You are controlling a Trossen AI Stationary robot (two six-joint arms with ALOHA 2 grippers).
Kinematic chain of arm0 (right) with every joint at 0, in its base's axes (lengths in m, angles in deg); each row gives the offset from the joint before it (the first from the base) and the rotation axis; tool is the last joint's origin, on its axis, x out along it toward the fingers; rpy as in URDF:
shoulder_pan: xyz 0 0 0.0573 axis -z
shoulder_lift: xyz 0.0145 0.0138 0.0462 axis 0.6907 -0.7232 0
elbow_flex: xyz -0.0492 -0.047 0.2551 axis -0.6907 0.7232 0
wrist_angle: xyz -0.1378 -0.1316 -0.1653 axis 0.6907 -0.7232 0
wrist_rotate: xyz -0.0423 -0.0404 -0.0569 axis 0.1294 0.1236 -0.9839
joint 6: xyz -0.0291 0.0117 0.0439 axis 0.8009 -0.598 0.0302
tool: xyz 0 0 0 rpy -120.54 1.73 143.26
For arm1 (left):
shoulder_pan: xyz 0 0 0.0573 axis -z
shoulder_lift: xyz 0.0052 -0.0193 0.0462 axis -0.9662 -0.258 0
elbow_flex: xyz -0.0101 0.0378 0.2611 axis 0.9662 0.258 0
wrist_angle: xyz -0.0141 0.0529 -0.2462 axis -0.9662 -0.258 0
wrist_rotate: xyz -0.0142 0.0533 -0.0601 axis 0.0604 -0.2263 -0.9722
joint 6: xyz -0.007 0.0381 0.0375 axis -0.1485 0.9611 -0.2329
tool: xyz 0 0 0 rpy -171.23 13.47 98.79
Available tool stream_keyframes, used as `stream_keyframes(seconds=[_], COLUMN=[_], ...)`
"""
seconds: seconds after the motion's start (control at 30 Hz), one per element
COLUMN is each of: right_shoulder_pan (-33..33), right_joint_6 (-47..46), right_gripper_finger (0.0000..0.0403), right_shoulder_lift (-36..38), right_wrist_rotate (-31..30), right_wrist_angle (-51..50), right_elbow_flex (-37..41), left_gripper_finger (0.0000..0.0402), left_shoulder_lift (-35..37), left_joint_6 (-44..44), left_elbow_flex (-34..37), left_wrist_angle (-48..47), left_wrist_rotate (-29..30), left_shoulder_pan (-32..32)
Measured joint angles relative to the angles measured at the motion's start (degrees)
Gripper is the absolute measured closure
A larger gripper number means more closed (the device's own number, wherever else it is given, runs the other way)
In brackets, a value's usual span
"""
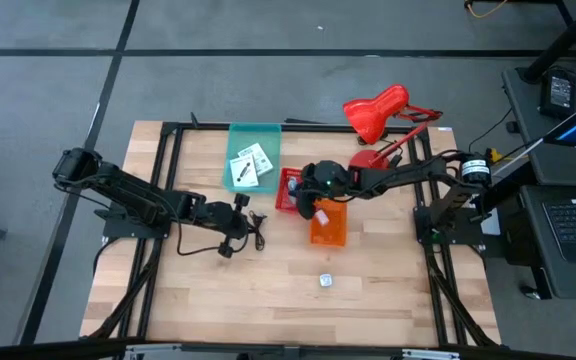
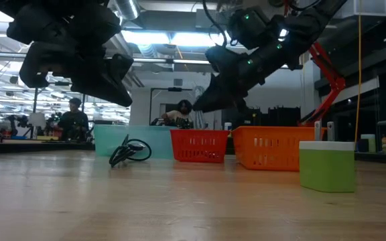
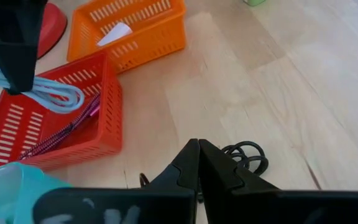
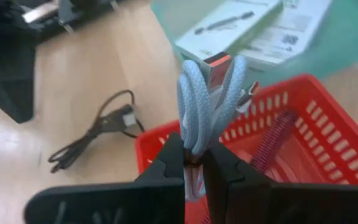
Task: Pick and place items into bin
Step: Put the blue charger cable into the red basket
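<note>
Wooden surface (image 1: 268,290) filled the mid frame of the high view, w/ a red desk lamp (image 1: 376,112) at its upper right. Left arm reached in from the left; left gripper (image 1: 236,216) sat just left of centre, fingers closed on nothing, directly over the black cable (image 1: 257,236) coiled on the wood. Right arm came in from the right; right gripper (image 4: 194,163) was above the red basket (image 1: 288,190) at centre, fingers clamped on a looped light-blue cable (image 4: 205,102) held upright over it. Teal bin (image 1: 253,160), upper centre-left, held two white cards w/ black print (image 1: 250,165). Orange basket (image 1: 329,225) sat just right of the red one, w/ a white piece (image 3: 115,34) inside. Magenta cable (image 3: 67,129) lay in the red basket. Small green-and-white block (image 1: 327,281) sat alone lower centre, well apart from the baskets.
</note>
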Motion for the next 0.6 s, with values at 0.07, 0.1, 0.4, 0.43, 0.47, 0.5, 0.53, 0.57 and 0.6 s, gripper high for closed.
stream_keyframes(seconds=[0.07, 0.1, 0.4, 0.43, 0.47, 0.5, 0.53, 0.57, 0.6], right_shoulder_pan=[0.46, 0.64, 0.9, 0.9, 0.9, 0.9, 0.9, 0.9, 0.9], right_joint_6=[0.0, -0.01, -1.12, -1.28, -1.22, -0.8, -0.05, 0.16, 0.19], right_gripper_finger=[0.039, 0.039, 0.0375, 0.0374, 0.0373, 0.0372, 0.0371, 0.0371, 0.0371], right_shoulder_lift=[0.0, 0.0, 0.0, 0.0, 0.0, 0.0, 0.0, 0.0, 0.0], right_wrist_rotate=[0.02, 0.01, 0.02, 0.01, -0.01, 0.0, -0.02, -0.05, -0.27], right_wrist_angle=[-1.24, -1.83, -5.06, -5.55, -5.83, -5.78, -5.68, -5.6, -5.54], right_elbow_flex=[0.0, 0.0, 0.0, 0.0, 0.02, 0.02, 0.02, 0.02, 0.02], left_gripper_finger=[0.0396, 0.0396, 0.0399, 0.0398, 0.0397, 0.0396, 0.0395, 0.0394, 0.0394], left_shoulder_lift=[0.0, 0.0, 0.0, 0.0, 0.0, 0.0, 0.0, 0.0, 0.0], left_joint_6=[-0.03, -0.04, -2.21, -2.51, -2.57, -2.59, -2.59, -2.67, -2.69], left_elbow_flex=[0.0, 0.0, 0.0, -0.02, 0.0, -0.02, 0.0, -0.02, 0.0], left_wrist_angle=[-0.02, 0.02, 0.02, 0.02, 0.02, 0.02, 0.02, 0.02, 0.02], left_wrist_rotate=[-0.01, -0.01, -0.01, 0.0, -0.01, 0.01, 0.01, 0.0, 0.0], left_shoulder_pan=[0.02, 0.02, 0.02, 0.02, 0.02, 0.02, 0.02, 0.02, 0.02])
